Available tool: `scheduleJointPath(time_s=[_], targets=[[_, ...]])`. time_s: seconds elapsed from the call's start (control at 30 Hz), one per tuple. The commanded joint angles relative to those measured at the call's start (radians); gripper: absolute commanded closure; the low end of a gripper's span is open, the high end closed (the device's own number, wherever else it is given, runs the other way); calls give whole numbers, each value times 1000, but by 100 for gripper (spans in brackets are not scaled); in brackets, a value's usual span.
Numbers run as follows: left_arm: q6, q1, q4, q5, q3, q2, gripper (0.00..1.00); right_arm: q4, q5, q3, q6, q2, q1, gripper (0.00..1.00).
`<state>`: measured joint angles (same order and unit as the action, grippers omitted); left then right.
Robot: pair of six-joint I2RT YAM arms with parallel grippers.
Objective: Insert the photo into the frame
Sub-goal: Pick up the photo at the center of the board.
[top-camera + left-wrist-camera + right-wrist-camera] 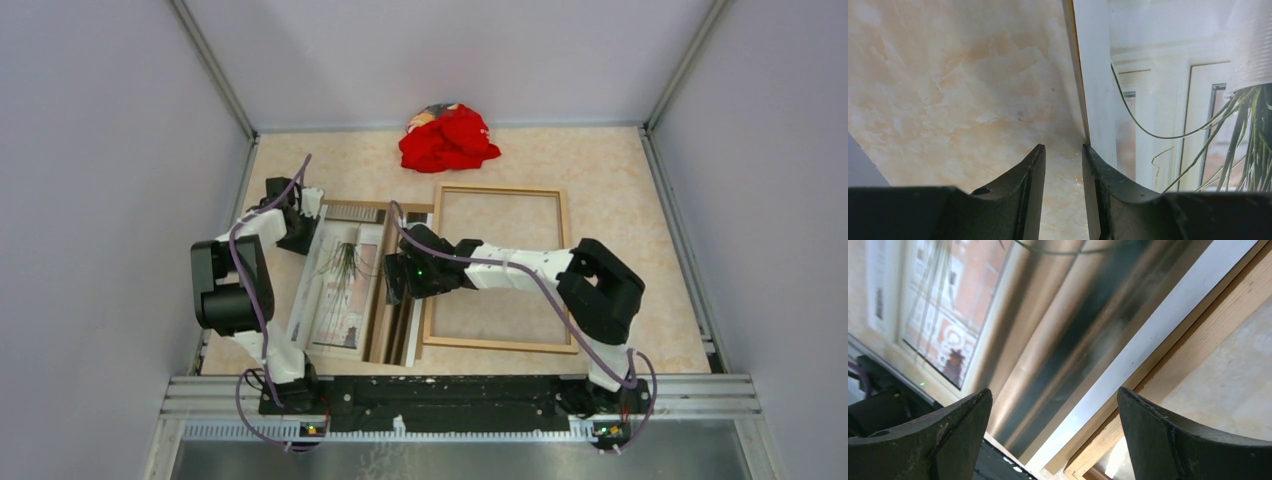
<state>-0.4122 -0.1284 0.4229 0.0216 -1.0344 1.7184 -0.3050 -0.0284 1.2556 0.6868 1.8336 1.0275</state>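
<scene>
Fingers (1030,172) of the left gripper (1064,165) stand narrowly parted in the left wrist view. Bare marbled beige table (948,90) shows between them, and the edge of the large thin window-and-plant photo (1173,100) meets the right tip. In the right wrist view, the right gripper (1053,394) has its 2 fingers spread wide, holding nothing, over the photo's glossy right margin and the thin light-brown wooden frame (1215,322). From above, the photo lies just left of the frame, with a crumpled red cloth (450,138) far behind.
</scene>
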Motion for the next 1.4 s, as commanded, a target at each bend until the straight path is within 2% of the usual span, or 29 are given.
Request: scheduleJointPath(time_s=[0.0, 0.5, 0.67, 0.83, 0.97, 1.37], targets=[[3, -1, 13, -8, -21, -54, 60, -30, -9, 17, 53, 47, 7, 5], [-4, -1, 1, -13, -28, -36, 59, -28, 74, -87, 100, 15, -78, 5], [15, 2, -30, -11, -2, -19, 59, -28, 104, -8, 105, 73, -108, 5], [21, 4, -39, -13, 0, -13, 59, -5, 106, 61, 95, 119, -208, 5], [24, 3, -51, -12, 11, -9, 59, 24, 39, 112, 88, 175, -274, 4], [38, 14, -71, -11, 17, 30, 61, 21, -54, 292, 91, 338, -316, 9]])
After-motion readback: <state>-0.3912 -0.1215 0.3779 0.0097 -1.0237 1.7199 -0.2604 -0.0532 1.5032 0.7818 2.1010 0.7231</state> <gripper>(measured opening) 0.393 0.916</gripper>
